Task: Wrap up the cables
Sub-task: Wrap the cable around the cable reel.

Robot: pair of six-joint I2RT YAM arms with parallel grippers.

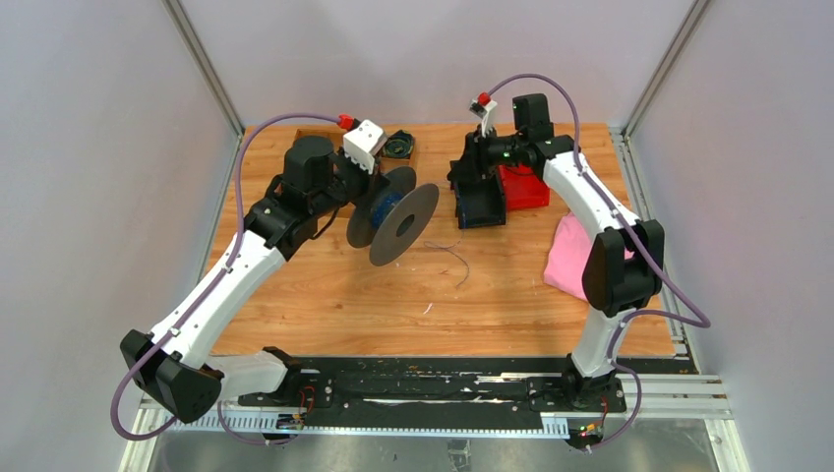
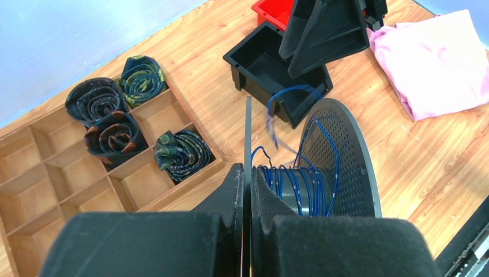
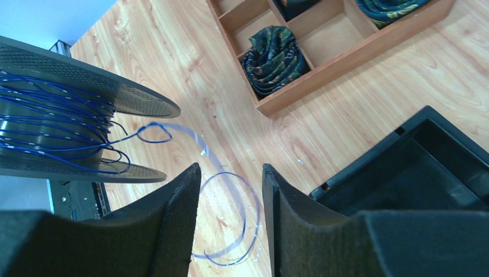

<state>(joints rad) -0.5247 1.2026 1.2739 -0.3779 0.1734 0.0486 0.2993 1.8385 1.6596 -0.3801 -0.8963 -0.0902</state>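
Cables (image 2: 300,184), hair-thin glossy blue wire, coil loosely round my perforated grey spool (image 2: 346,156). My left gripper (image 2: 247,170) pinches its flat flange (edge-on). My right gripper (image 3: 230,170) gapes around a blurred loop, spool at nine o'clock.

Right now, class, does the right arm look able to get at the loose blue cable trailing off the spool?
Probably yes. The right gripper is open and the loose cable loops between its jaws, with nothing in the way. The left gripper holds the spool by one flange.
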